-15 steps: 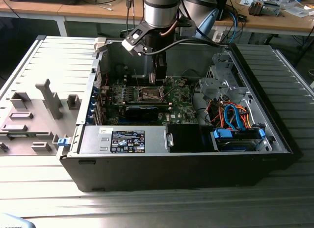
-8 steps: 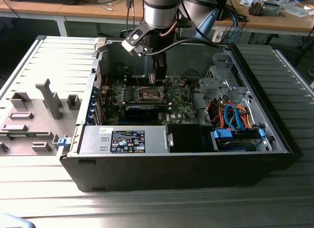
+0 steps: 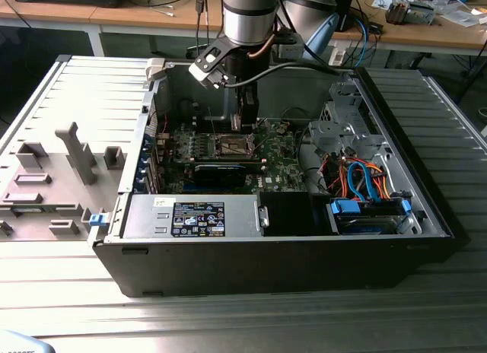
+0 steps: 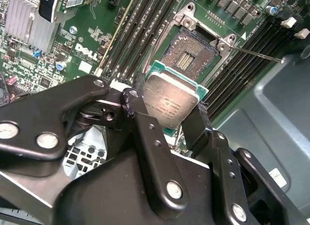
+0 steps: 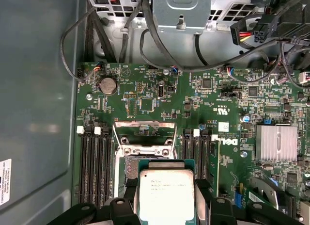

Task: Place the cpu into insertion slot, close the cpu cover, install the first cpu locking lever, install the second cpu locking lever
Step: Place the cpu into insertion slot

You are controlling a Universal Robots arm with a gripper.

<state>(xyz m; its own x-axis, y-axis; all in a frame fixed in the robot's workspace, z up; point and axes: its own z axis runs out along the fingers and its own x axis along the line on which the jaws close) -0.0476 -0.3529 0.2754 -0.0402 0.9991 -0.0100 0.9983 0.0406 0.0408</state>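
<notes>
- From my station, the gripper [image 3: 242, 123] sits in the upper middle of the exterior view, reaching straight down into the open computer case [image 3: 266, 265], over the green motherboard [image 3: 281, 166].
- It is closed to the chip's width. In the second wrist view, its two black fingers [image 4: 137, 111] clamp opposite edges of the cpu [image 4: 169, 101], and nothing else is in its hold.
- I see the cpu [image 5: 166, 196] held flat, with its silvery metal top facing up at both wrist cameras and a green border showing round it.
- The chip is square, so it has no real long axis. Its edges run parallel to the rim of the insertion slot [image 5: 130, 168] and to the long black memory slots [image 5: 94, 167] beside it.
- The cpu overlaps one edge of the insertion slot [image 4: 191, 53]. The rest of the dark centre is uncovered, and I cannot tell whether chip and socket touch.
- The cpu cover [image 5: 144, 124] is swung open, off the socket, on the side away from the chip.
- A thin metal lever rod [image 4: 256, 54] angles out from a socket corner, unlatched.
</notes>
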